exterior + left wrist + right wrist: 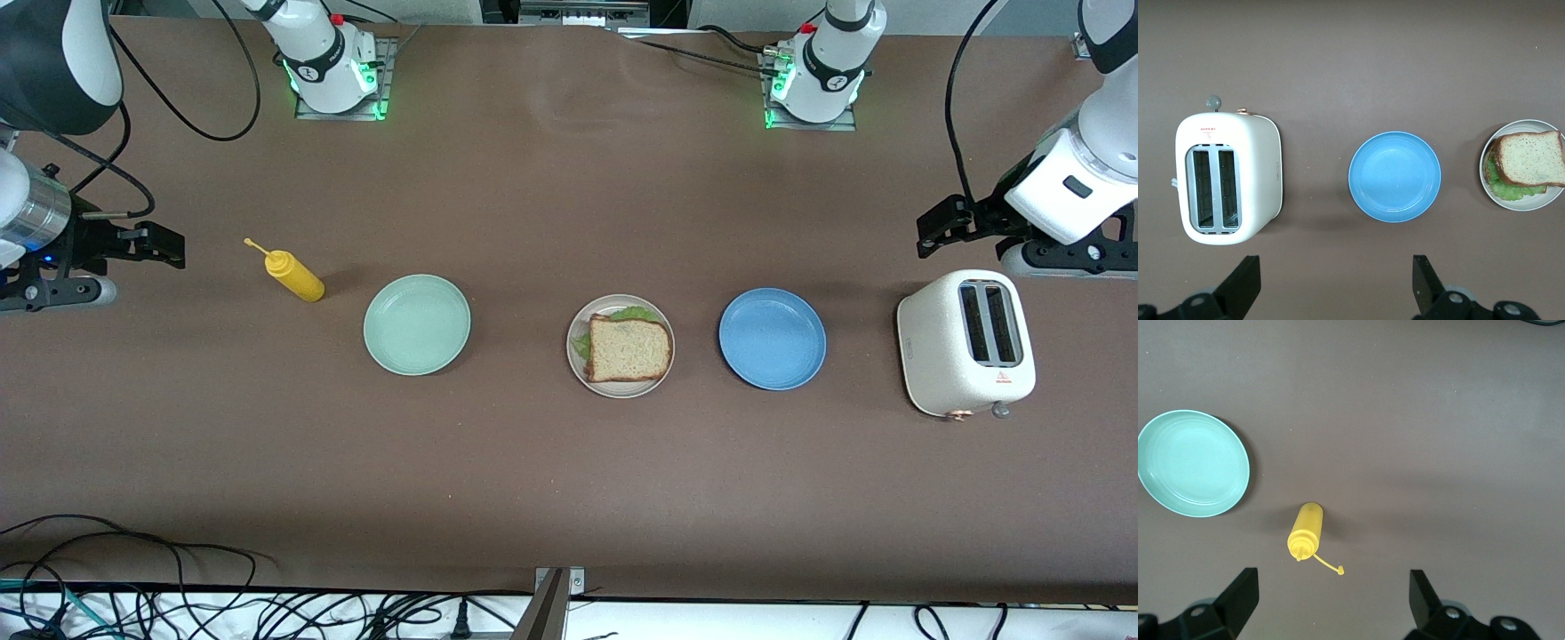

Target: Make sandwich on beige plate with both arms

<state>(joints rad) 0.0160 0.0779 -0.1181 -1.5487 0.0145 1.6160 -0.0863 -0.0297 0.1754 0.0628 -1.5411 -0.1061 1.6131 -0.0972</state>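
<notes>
The sandwich [629, 349] lies on the beige plate [621, 389] in the middle of the table. Its top is a tan bread slice [1531, 159] with a dark crust, and frilly green lettuce [633, 313] pokes out underneath. In the left wrist view the beige plate [1525, 204] shows at the picture's edge. My left gripper [929, 236] hangs open and empty over bare table beside the toaster, its fingers wide apart [1335, 273]. My right gripper [173, 246] hangs open and empty over bare table near the mustard bottle [1331, 583]. Both stay well away from the sandwich.
A pale mint-green plate [417, 324] and a yellow squeeze bottle [296, 276] lie toward the right arm's end. A blue plate [772, 339] and a white two-slot toaster [966, 343] sit toward the left arm's end. Cables run along the table's near edge.
</notes>
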